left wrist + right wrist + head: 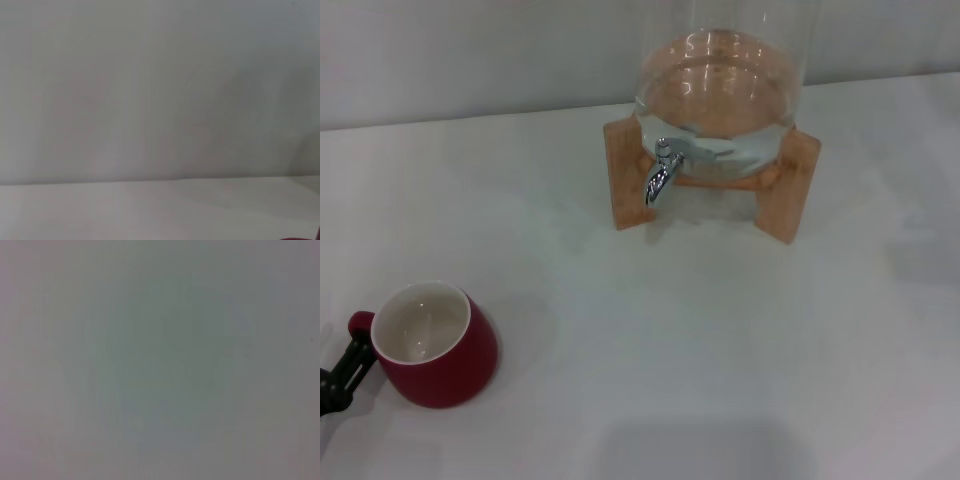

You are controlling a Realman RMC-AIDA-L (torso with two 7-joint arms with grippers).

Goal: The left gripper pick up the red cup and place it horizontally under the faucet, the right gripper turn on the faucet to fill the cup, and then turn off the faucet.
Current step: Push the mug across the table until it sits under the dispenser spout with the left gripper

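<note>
Dark-red and squat, the rounded ceramic red cup [435, 345] stands upright near the left front edge of the white desk [700, 340], well apart from the shiny chrome faucet [660, 175] on the clear glass dispenser jar [720, 90] in its wooden stand [625, 180]. The pickup step looks to be in hand: the left gripper [345, 365] reaches in low from the left edge, its black fingers at the cup's small loop handle [360, 322], though I cannot tell whether they have closed on it. Next comes a firm hold, then carrying it under the spout; the right gripper is nowhere in sight.
</note>
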